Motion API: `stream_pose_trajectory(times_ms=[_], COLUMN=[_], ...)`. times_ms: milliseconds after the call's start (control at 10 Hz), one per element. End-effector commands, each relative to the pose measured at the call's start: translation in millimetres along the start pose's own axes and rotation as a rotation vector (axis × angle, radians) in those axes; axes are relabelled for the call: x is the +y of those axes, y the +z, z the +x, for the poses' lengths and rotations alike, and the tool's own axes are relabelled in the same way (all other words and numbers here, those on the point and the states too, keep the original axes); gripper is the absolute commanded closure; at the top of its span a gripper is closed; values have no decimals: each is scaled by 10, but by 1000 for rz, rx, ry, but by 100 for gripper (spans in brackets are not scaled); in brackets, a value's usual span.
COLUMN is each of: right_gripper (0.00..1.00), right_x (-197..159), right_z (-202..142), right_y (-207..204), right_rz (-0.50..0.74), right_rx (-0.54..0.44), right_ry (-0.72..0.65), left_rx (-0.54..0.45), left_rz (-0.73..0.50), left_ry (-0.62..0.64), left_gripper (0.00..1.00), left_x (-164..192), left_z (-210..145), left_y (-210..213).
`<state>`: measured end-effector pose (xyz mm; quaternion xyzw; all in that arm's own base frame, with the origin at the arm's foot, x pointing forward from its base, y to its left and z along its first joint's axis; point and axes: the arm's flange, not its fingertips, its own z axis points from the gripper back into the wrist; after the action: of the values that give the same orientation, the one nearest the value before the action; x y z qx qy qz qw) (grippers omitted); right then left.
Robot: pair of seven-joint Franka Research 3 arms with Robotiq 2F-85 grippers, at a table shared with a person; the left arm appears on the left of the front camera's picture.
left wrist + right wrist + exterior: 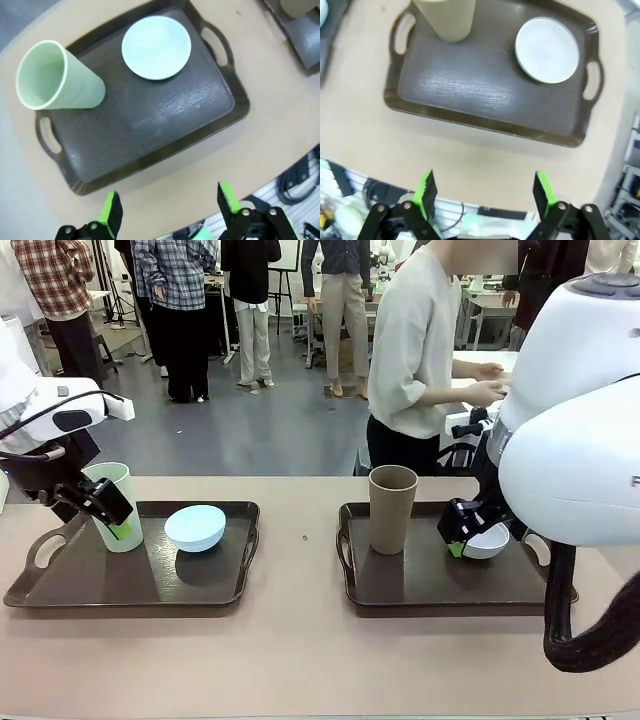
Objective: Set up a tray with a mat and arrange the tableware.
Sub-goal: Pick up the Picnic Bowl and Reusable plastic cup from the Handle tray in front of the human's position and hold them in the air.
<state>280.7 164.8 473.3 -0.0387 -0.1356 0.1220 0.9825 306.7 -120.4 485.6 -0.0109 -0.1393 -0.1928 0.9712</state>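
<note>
On the left dark tray (60,585) (165,125) stand the mint green tumbler (122,480) (55,77) and the light blue bowl (195,527) (156,47). The right dark tray (420,585) (470,95) holds the brown tumbler (392,508) (447,17) and the pale bluish-white bowl (490,540) (547,49). My left gripper (112,520) (169,207) hangs open over the table's near edge, short of its tray, with nothing between its fingers. My right gripper (458,538) (484,192) is likewise open above the near edge by its tray.
A person (420,360) in a pale top stands beyond the far side, turned toward another table. Bare table (300,640) lies between the trays and along the front. Cables (300,175) and clutter sit below the table's near edge.
</note>
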Motion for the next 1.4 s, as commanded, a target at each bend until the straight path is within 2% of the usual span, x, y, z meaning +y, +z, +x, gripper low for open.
stream_pose_trajectory(times_ms=[0,300,400,500,800,1100,1300], right_gripper=[0,0,0,0,0,0,0], right_x=[-88,-36,-279,-685,-1660,-2370,-2710], right_z=[145,64,95,59,-228,-523,-688], right_y=[-239,-127,-134,-61,168,338,310], right_rz=[13,5,103,240,578,917,1048], right_rx=[15,17,83,73,1,-131,-146], right_ry=[33,11,1,-64,-196,-273,-314], left_rx=[-2,5,19,-32,-122,-256,-335], left_rz=[6,4,-39,-157,-437,-686,-780], left_ry=[-22,-12,15,56,176,290,377], left_gripper=[0,0,0,0,0,0,0], left_x=[-75,-42,159,446,1013,1513,1888], left_z=[45,14,75,55,-233,-614,-910], left_y=[-70,-35,-41,58,247,376,471])
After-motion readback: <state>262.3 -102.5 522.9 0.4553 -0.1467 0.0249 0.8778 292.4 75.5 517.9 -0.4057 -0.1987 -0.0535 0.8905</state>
